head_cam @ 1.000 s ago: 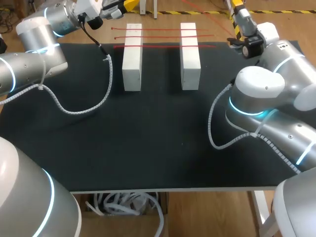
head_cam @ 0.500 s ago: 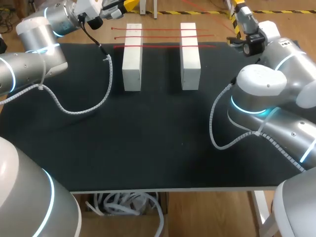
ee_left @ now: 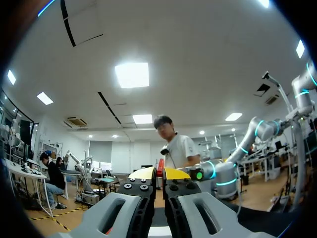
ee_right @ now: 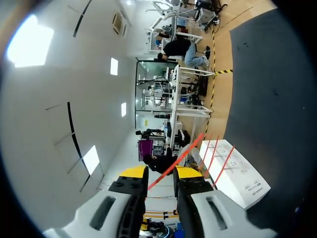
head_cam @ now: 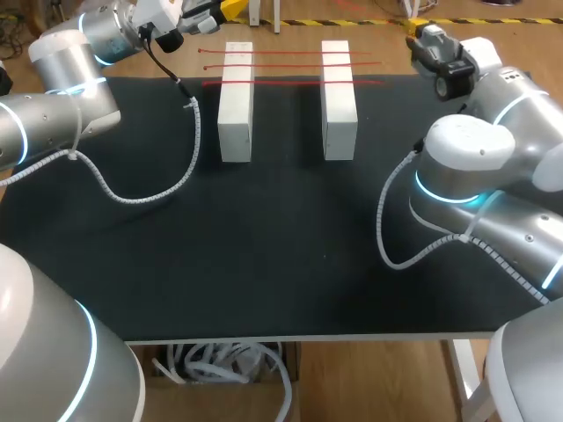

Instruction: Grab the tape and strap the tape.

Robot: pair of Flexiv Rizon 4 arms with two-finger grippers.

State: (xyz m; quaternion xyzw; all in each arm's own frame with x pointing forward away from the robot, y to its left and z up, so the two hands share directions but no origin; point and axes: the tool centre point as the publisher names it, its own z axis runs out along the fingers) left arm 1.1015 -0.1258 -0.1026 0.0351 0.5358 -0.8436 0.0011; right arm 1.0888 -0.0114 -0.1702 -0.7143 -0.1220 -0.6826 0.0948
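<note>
Checking progress from the head view: three laid tapes (head_cam: 290, 63) already lie across the left block (head_cam: 236, 101) and the right block (head_cam: 339, 97) at the far side of the desk (head_cam: 264, 246). Each runs side to side, at right angles to the blocks' long axes, with its ends overhanging both blocks. My left gripper (head_cam: 230, 9) sits past the far left corner and my right gripper (head_cam: 415, 37) past the far right corner. Both are clear of the blocks. I can't make out the held strip with any confidence here.

Left wrist view: left gripper (ee_left: 159, 172) is clamped nearly closed on the end of the red tape (ee_left: 160, 167). Only a short stub shows between the yellow tips, so there's no direction to read from this side.

Right wrist view: the red tape (ee_right: 178, 158) runs out of the right gripper (ee_right: 160, 174) in a straight, taut line and passes by the far end of the blocks (ee_right: 233, 171). I judge this gripper still closing on it, though the contact itself is hard to see. The laid tapes (ee_right: 216, 154) cross the blocks roughly parallel to it.

Status, as a judgement:
- The grab is done at the left end only; the right gripper is still closing.
- The red tape is airborne, with its long axis spanning gripper to gripper along the desk's width.
- Left to do: finish the right grab, bring the tape down across both blocks alongside the other three, then let go.
</note>
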